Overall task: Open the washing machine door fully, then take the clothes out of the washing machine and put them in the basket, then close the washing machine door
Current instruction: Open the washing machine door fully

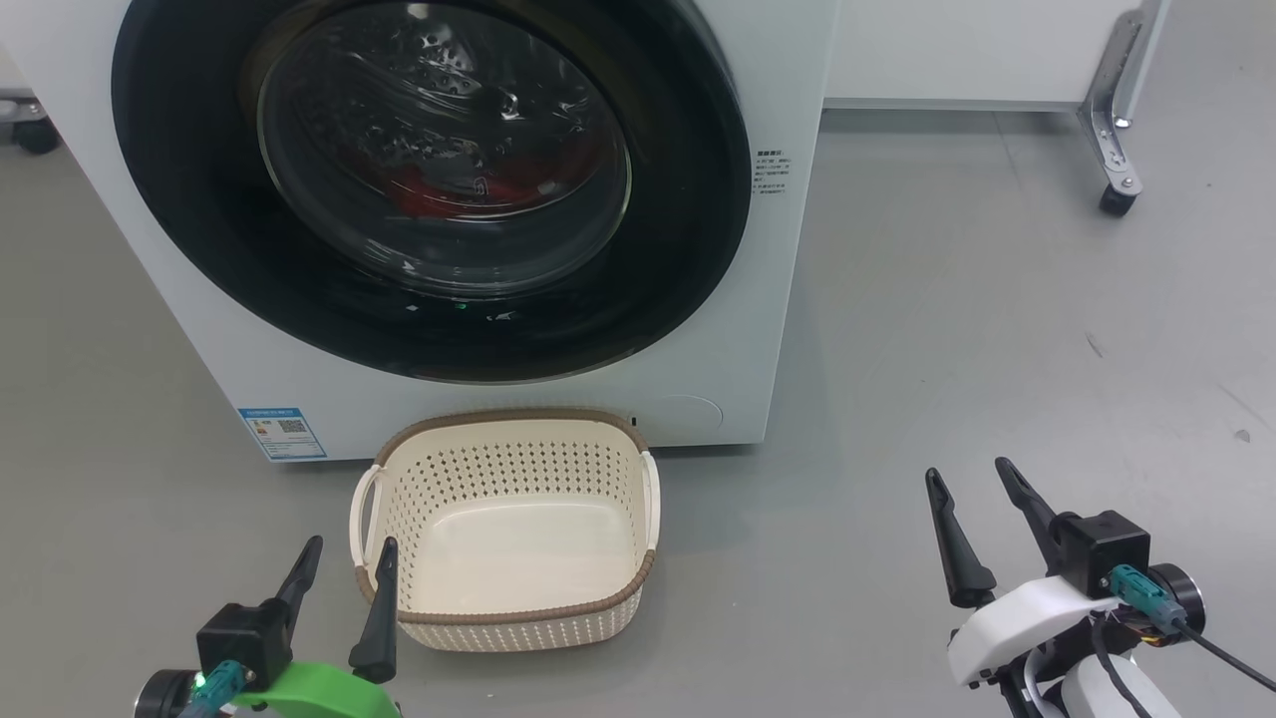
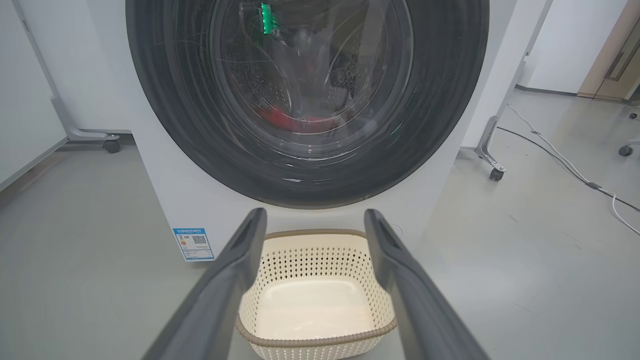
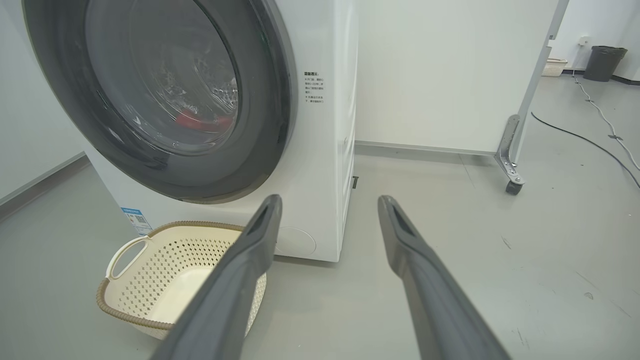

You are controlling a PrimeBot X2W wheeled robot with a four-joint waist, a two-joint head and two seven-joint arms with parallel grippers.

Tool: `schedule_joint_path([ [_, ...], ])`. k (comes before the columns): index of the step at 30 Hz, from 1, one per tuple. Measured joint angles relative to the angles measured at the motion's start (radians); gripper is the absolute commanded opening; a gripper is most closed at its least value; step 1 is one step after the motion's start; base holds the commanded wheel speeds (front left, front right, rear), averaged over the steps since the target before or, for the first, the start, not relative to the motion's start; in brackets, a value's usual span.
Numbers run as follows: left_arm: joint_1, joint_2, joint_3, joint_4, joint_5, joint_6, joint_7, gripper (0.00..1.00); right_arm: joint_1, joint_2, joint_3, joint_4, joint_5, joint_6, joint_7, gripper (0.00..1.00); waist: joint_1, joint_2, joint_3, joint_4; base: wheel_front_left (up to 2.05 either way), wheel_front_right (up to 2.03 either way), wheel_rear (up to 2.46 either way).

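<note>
The washing machine door (image 1: 434, 170) sits closed, its wide black ring flat against the white front of the washing machine (image 1: 763, 299). Through the bulging glass we see the clothes (image 1: 449, 194) as a red patch lying low in the perforated steel drum. From the right wrist view we see the same red behind the glass, and the door's edge lies flush with the cabinet.

Directly below the door, the basket (image 1: 518, 469) stands upright on the grey floor (image 1: 947, 299), its far rim just in front of the machine's base and its cream bottom bare. A blue sticker (image 1: 282, 432) sits low on the machine's front, to the left of the basket.

Our left gripper (image 1: 353, 543) hangs at the basket's near left corner with its two dark fingers spread apart and nothing between them. In the head view one finger crosses the basket's left rim; we cannot tell whether it touches. From the left wrist view, the basket appears between the fingers, with the door beyond it.

Our right gripper (image 1: 967, 469) is well to the right of the basket over bare floor. Its fingers are likewise spread and grip nothing, pointing past the machine's right side.

Behind that side stands a white panel on a metal caster foot (image 1: 1116, 120). A white cable (image 3: 575, 132) runs across the floor towards a dark bin (image 3: 602, 62).
</note>
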Motion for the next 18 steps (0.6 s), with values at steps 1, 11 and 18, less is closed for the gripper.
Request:
schedule_joint_path([
  [1,0.000,0.000,0.000,0.000,0.000,0.000,0.000,1.00,0.001,0.001,-0.002,0.000,-0.001,0.000,0.000,1.00,0.0000,0.0000,0.000,0.000,0.00,0.00,0.00],
  [11,-0.001,0.000,0.000,0.000,0.000,0.000,0.000,1.00,0.013,0.005,-0.015,-0.001,-0.006,0.007,0.000,0.00,0.0000,0.0000,0.004,0.004,0.00,0.00,0.00],
  [18,-0.002,-0.001,-0.001,0.000,0.000,0.000,0.000,1.00,0.013,0.007,-0.017,0.000,-0.006,0.020,0.000,0.00,0.0000,0.0000,0.009,0.005,0.00,0.00,0.00],
])
